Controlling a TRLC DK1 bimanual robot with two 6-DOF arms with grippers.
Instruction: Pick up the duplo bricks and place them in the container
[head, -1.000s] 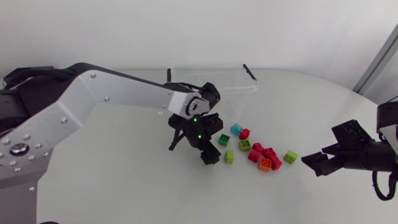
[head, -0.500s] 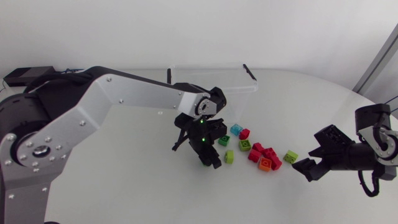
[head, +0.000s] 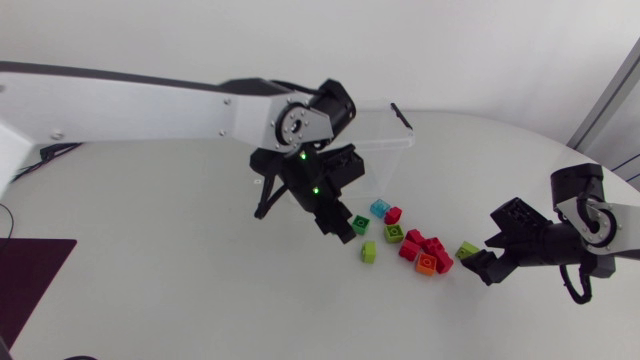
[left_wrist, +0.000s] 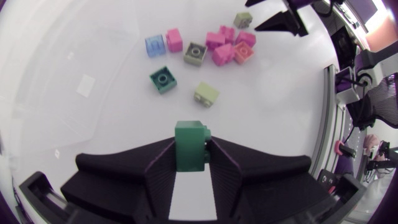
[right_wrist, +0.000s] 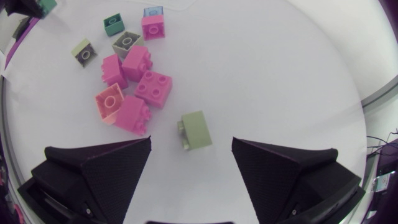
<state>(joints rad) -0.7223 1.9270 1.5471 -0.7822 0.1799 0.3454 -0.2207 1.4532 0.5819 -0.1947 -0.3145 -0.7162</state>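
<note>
**A:** Starting at the near edge of the table (head: 200, 300), what is found?

**B:** The right gripper (right_wrist: 191, 144) is held spread wide, with nothing pinched. A light-green brick (right_wrist: 196, 129) is seen lying on the table just ahead of the gap between its fingers, untouched.

**A:** And beyond it?

**B:** The loose bricks are scattered toward the middle of the table. A pink-red cluster (head: 422, 248) is seen with an orange brick (head: 427, 264) against it, and olive, dark-green and blue ones lie further off. Beside these the left gripper (left_wrist: 190, 163) is held above the table, pressed onto a green brick (left_wrist: 189, 142) from both sides. The clear container (head: 385, 140) is set toward the far edge, just behind that gripper.

**A:** Which step is judged to be in hand?

**B:** The carrying of the green brick to the container. The brick does not appear to be over the opening yet. Next, the brick has to be brought over the rim, and the fingers parted only once it is well inside the walls. For the right arm, a descent around the light-green brick is called for, with the fingers set squarely on two flat sides.

**A:** Can any print be read?

**B:** None can be made out on the bricks or the container.
</note>
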